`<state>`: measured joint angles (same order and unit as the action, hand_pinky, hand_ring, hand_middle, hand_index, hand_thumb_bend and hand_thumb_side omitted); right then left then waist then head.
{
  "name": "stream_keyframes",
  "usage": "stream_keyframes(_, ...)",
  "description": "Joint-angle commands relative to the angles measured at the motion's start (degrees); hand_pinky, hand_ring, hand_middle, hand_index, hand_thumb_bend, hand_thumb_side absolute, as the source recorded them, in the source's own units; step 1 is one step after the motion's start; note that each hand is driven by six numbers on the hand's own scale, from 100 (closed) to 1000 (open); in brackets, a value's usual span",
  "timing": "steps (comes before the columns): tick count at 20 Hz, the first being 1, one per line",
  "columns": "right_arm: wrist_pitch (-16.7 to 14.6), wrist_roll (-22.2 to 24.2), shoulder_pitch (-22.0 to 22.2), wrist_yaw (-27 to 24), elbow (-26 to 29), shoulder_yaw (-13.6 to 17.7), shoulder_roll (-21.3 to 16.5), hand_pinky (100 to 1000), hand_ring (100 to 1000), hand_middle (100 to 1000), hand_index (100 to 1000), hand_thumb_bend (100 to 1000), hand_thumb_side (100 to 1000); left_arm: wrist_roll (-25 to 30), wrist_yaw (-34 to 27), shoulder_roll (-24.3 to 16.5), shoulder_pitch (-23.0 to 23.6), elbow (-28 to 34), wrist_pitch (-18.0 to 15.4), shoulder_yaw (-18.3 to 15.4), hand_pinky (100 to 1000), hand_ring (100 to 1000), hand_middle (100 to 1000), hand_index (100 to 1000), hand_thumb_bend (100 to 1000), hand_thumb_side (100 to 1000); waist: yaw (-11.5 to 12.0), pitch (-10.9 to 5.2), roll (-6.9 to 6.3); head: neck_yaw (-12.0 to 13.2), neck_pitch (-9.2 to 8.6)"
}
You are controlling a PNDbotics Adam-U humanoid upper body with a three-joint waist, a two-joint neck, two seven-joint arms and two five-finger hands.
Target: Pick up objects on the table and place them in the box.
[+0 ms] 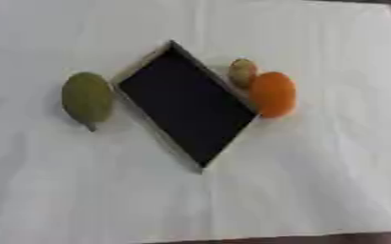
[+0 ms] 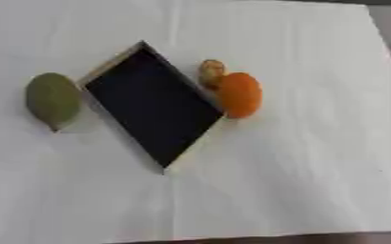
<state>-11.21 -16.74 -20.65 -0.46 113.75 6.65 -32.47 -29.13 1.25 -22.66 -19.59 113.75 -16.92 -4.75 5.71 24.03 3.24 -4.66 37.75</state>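
Three things lay around the box [image 1: 186, 107], none of them inside it yet. The box sat near the middle of the frame, turned corner-on like a diamond, its dark inside showing nothing in it. Just beside its right wall, toward the upper right of centre, an orange fruit [image 1: 273, 94] touched a smaller brownish fruit [image 1: 242, 72] behind it. At the left of the frame, just off the box's left corner, lay a green fruit [image 1: 87, 98] with a pointed lower end. All rested on a white cloth [image 1: 315, 181] covering the table. Neither of my hands showed in either view, so I could not tell how my fingers stood or whether they held anything. I judged the work not yet begun, with the fruits set close for short carries.
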Motion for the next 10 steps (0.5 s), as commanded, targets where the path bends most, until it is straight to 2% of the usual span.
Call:
stream_keyframes(1,0.04,0.25,-0.34,-0.46,0.84,0.43,-0.93,904,704,632,799,100,610,0.20,-0.06,-0.55,-0.16,0.84,0.03,-0.47,679,688,739,820,331,621,-0.04,-1.18,-0.18,0.04,-0.14)
stream_keyframes(10,0.25,1.36,-0.90,0.50,0.84,-0.26,-1.74,903,718,646,809,100,601,0.47,-0.19,-0.38,-0.10,0.84,0.07,-0.43,679,689,740,820,331,621,-0.08,-1.20,-0.16,0.06,-0.08)
